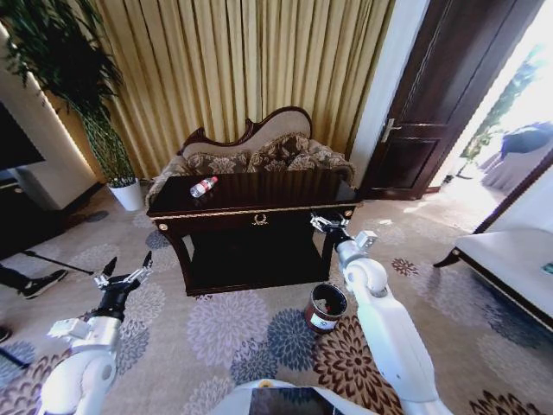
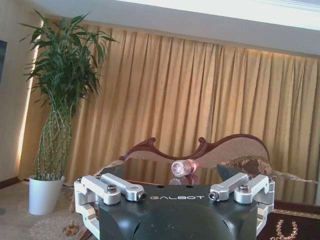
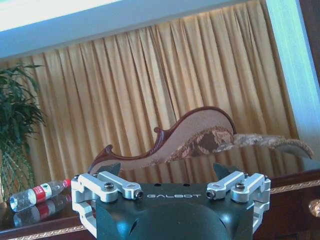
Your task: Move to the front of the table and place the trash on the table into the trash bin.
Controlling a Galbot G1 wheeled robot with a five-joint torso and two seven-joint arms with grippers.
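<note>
Trash, a clear plastic bottle with a red label [image 1: 203,187], lies sideways on the dark glossy wooden counter [image 1: 285,192], away from the right pincer [image 1: 329,222], which is spread, and the left pincer [image 1: 126,277], also spread.

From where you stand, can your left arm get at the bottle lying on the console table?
Probably not yet. The bottle lies on the console table's left part with nothing around it, but the left claw, open, hangs over the carpet, short of the table.
</note>
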